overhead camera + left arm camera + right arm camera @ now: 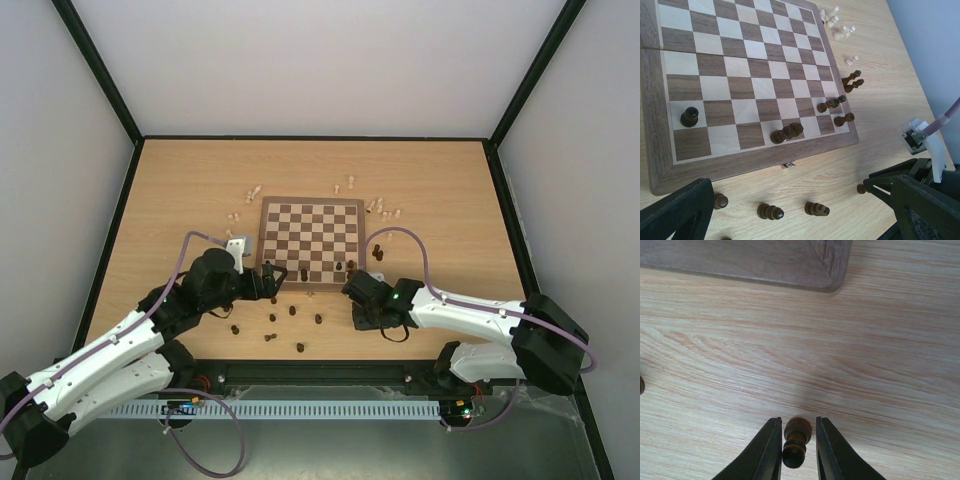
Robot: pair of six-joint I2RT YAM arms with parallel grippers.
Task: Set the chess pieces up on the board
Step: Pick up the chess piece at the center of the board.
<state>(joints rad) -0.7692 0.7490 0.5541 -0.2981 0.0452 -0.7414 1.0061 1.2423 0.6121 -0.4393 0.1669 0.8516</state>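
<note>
Your table carries the board at its middle, dark chess pieces strewn toward the near edge, pale chess pieces toward the far edge.

Here's the light wood table, pale grain running across it, with a thin black rim all round. Behind the table there's a plain white back wall, brightly and evenly lit. A greyish left panel and right panel flank the table, held by black corner posts slanting outward. Along the table's near edge runs a white slotted rail over dull grey metal. Shadows on the table are soft.
</note>
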